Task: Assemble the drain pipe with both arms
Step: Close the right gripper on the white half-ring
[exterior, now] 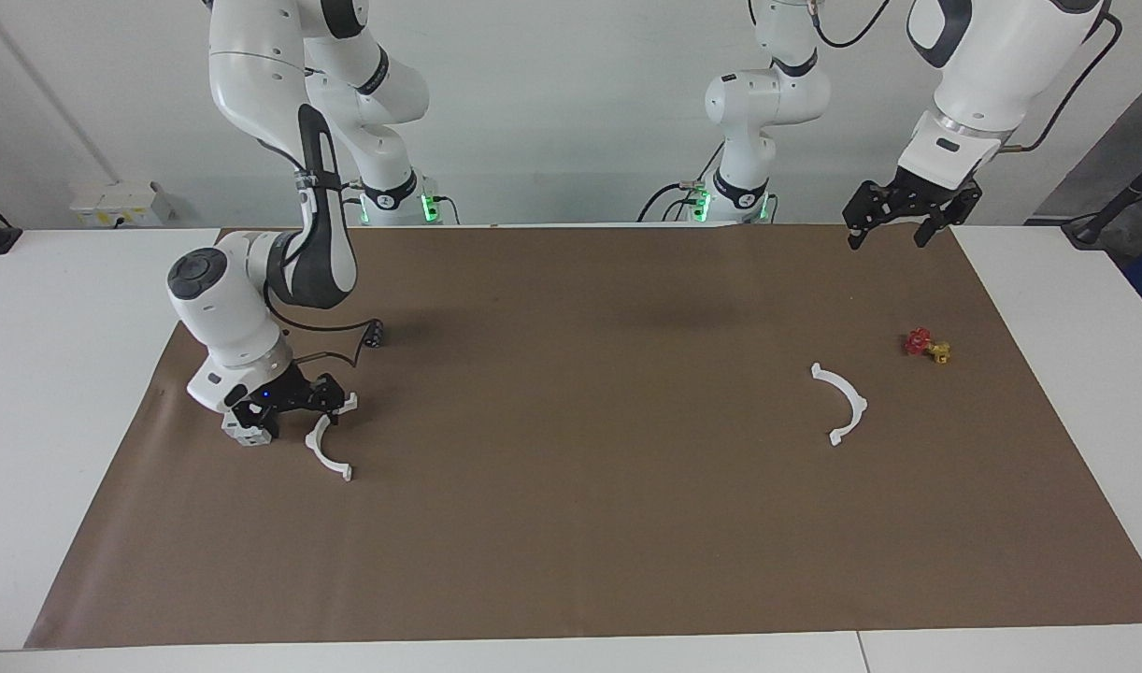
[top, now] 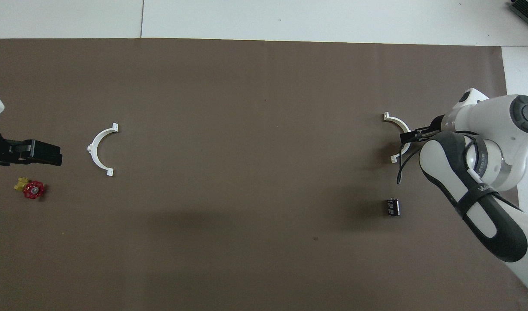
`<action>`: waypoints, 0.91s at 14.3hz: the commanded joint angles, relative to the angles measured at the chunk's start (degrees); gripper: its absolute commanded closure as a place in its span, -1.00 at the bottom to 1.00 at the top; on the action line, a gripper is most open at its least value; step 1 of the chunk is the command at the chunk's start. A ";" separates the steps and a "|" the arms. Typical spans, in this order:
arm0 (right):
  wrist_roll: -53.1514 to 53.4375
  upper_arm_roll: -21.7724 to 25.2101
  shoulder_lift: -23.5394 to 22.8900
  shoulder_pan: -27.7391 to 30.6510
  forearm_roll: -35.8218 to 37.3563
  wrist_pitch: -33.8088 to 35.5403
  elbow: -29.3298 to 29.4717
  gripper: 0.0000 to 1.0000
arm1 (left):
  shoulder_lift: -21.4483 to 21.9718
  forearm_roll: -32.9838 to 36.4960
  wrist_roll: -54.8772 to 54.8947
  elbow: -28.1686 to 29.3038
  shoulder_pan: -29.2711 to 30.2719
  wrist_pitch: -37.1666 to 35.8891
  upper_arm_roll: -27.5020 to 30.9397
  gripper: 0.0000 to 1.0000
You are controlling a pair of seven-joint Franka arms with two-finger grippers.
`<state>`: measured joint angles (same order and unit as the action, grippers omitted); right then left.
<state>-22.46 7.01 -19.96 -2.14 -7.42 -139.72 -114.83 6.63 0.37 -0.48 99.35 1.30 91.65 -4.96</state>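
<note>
The drain pipe lies as two separate white half-rings on the brown mat. One half-ring (exterior: 332, 460) (top: 395, 122) sits toward the right arm's end. My right gripper (exterior: 295, 419) (top: 407, 137) is down low at it and open, its fingers standing astride the middle of the arc. That part of the arc is covered, and contact cannot be made out. The other half-ring (exterior: 854, 393) (top: 91, 149) lies alone toward the left arm's end. My left gripper (exterior: 889, 229) (top: 56, 156) hangs open and empty, raised over the mat's edge at that end, waiting.
A grey-white boxy block (exterior: 237, 432) stands right beside the right gripper, partly covered by it. A small dark cylinder (exterior: 374, 333) (top: 392, 207) lies nearer to the robots than that half-ring. A red and yellow valve (exterior: 926, 345) (top: 30, 189) sits near the left arm's half-ring.
</note>
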 commanded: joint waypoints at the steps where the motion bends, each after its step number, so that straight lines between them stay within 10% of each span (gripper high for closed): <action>1: -2.24 -0.42 0.36 0.65 -1.55 -1.17 -1.27 -0.90 | 0.75 -0.72 0.66 0.58 0.55 0.90 -0.31 -1.00; 8: -2.24 -0.42 0.71 0.65 -1.55 -1.17 -2.50 -0.30 | 0.75 -0.72 0.57 0.59 0.55 0.90 -0.31 -1.00; 9: -2.24 -0.42 0.71 0.65 -1.55 -1.17 -2.59 -0.10 | 0.75 -0.72 0.57 0.59 0.55 0.90 -0.22 -1.00; 11: -1.89 -0.42 0.71 0.56 -1.55 -1.25 -2.42 0.99 | 0.75 -0.72 0.57 0.59 0.55 0.90 -0.22 -1.00; 13: -1.63 -0.42 0.36 0.30 -1.55 -1.25 -1.10 1.00 | 0.75 -0.64 0.57 0.59 0.55 0.90 -0.31 -1.00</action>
<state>-22.52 7.16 -19.64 -2.12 -7.44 -139.85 -115.83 6.63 0.37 -0.48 99.35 1.30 91.77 -4.96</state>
